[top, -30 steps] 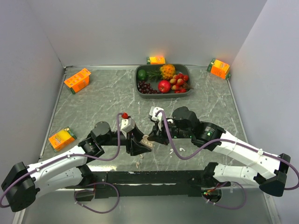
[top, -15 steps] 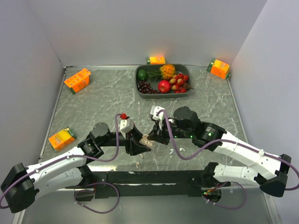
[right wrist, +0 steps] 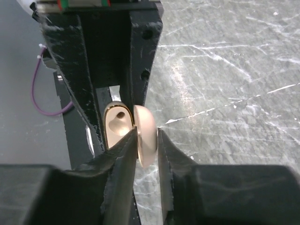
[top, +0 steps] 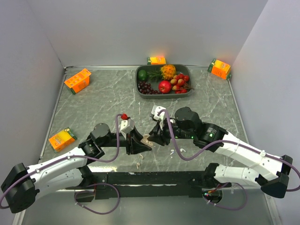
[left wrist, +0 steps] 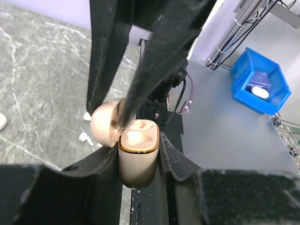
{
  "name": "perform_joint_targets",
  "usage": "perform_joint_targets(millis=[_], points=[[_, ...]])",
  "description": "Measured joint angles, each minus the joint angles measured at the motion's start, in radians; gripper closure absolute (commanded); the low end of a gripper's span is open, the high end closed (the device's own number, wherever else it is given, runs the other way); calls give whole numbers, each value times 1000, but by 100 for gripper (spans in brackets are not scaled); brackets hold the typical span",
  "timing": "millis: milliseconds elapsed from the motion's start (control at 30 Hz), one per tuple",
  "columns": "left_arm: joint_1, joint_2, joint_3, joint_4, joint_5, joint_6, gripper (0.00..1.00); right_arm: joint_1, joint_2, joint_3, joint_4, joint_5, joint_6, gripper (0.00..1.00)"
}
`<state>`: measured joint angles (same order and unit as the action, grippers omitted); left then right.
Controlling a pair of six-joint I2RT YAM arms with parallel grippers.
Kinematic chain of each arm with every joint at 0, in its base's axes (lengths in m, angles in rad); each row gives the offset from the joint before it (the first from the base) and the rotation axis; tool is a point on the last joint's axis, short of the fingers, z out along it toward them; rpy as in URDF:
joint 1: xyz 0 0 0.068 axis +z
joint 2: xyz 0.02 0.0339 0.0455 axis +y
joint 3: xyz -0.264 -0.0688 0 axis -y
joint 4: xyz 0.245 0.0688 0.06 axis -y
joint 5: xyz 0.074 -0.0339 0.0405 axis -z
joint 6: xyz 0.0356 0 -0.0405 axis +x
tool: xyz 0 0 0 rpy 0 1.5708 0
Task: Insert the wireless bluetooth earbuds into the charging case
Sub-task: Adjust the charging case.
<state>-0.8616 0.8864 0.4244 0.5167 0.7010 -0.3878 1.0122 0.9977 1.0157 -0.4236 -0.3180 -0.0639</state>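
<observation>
Charging case [left wrist: 137, 161] open (wells empty)

Your left gripper [left wrist: 138, 152] has now closed firmly on the case [left wrist: 136, 165]. Your right gripper [right wrist: 146, 140] has opened a little, its fingers on both sides of the lid [right wrist: 146, 133].

Cream-beige charging case [left wrist: 137, 159] with gold rim, white earbuds [left wrist: 85, 137], grey white-veined marble table [top: 103, 103], orange cartons [top: 77, 79], blue bin [left wrist: 251, 99]
</observation>
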Motion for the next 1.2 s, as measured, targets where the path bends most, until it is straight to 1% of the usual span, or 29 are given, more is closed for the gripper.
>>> perform_joint_targets(millis=[33,100,333,433,500,600,700,1067,1200], points=[[0,2,0,-4,-1,0,99,0,0,0,3,1,6,40],[0,2,0,-9,-7,0,99,0,-2,0,6,5,21,32],[0,-4,0,-24,-29,2,99,0,-55,0,20,63,56,28],[0,-15,0,-29,-37,4,99,-7,-85,0,26,89,79,30],[0,-23,0,-29,-43,5,99,-12,-98,0,29,100,90,35],[0,-34,0,-29,-45,5,99,-16,-91,0,28,105,100,41],[0,-38,0,-29,-45,4,99,-18,-67,0,27,104,105,44],[-1,-51,0,-34,-44,5,99,-30,-8,0,26,97,121,45],[-2,-65,0,-49,-45,5,99,-41,-6,0,26,83,138,41]])
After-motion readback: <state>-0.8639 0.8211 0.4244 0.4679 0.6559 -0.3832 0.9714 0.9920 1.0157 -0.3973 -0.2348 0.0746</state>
